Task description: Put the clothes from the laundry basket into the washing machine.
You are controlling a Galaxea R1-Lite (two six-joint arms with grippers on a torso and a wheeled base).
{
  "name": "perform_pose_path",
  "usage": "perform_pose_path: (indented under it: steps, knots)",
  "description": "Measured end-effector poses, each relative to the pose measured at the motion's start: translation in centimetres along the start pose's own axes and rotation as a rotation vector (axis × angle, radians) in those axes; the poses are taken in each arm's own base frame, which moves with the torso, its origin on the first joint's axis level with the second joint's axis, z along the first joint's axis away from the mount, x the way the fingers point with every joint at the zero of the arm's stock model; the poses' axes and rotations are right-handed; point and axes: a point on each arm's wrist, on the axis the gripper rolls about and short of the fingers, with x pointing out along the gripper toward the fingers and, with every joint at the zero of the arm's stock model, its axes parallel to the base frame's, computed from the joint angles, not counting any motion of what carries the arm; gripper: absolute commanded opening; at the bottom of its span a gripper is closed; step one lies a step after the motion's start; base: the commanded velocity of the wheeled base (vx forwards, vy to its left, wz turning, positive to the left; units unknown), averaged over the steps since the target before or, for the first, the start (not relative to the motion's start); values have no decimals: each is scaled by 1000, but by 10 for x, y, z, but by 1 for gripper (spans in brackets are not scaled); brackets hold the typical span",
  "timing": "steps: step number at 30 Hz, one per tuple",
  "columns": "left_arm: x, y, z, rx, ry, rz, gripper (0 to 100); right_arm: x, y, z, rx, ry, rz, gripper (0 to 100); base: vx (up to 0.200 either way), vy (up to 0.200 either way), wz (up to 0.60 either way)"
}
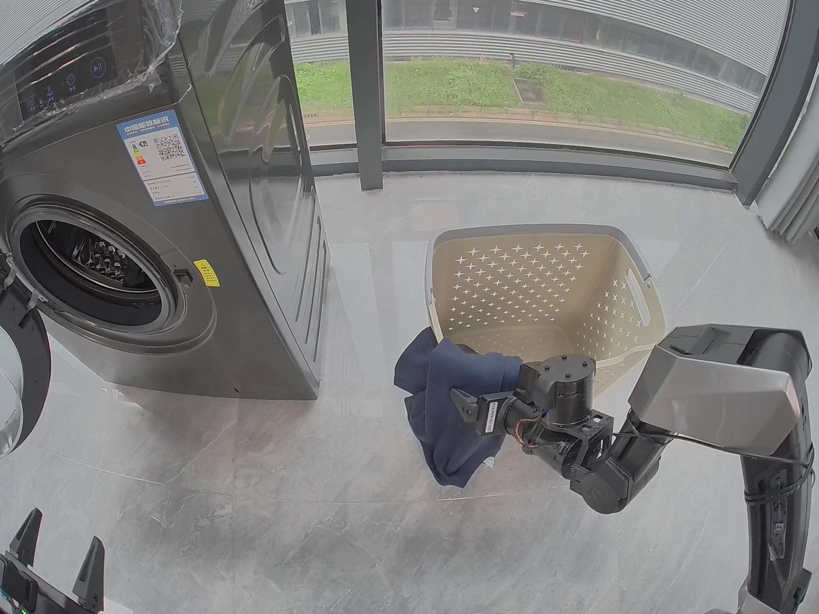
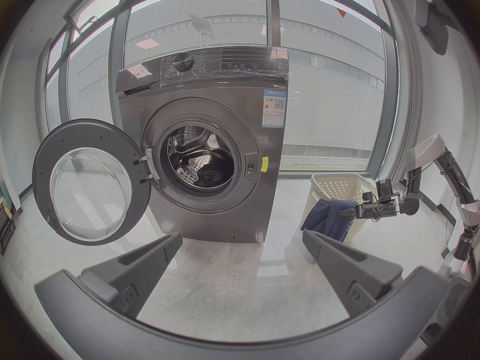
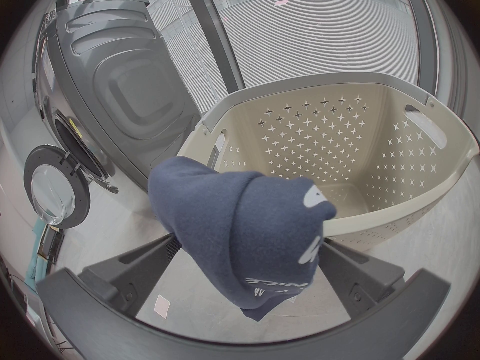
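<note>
Bright, soft daylight from the big window point(image 1: 554, 61); pale shine on the smooth floor point(image 1: 256, 488); only faint shadows; dark inside the washing machine drum point(image 1: 94, 270); round bending and black corners in both wrist views.

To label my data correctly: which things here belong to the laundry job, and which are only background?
Job: washing machine, its open door, laundry basket, navy garment, right gripper.
Background: window, grass outside, floor.
</note>
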Motion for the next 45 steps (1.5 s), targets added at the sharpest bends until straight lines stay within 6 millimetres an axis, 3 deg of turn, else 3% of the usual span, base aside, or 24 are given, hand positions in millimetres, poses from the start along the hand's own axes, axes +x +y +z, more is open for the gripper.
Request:
perform_pose_path:
  steps: [1, 2, 11, 19, 25, 32, 40, 45]
  knots:
    - [0, 0, 0, 0, 0, 0, 100, 0, 1, -1, -1, 0, 3, 100, 0, 0, 0]
    - [0, 0, 0, 0, -1, 0, 100, 1, 2, -1, -2, 0, 5, 0, 0, 0, 0]
    - [0, 0, 0, 0, 0, 2, 100, 2, 3, -3, -15, -32, 29, 0, 0, 0, 0]
    - [0, 0, 0, 0, 0, 1, 100, -9, 13, -7, -23, -29, 62, 0, 0, 0, 0]
    - [0, 0, 0, 0, 0, 2, 100, -36, 22, 3, -32, -24, 92, 0, 0, 0, 0]
    - [0, 0, 0, 0, 0, 1, 100, -80, 25, 39, -38, -78, 125, 0, 0, 0, 0]
    - [0, 0, 0, -3, -1, 4, 100, -138, 9, 70, -78, -155, 153, 0, 0, 0, 0]
    - [0, 0, 0, -4, -1, 1, 100, -158, 8, 88, -104, -243, 166, 0, -80, 0, 0]
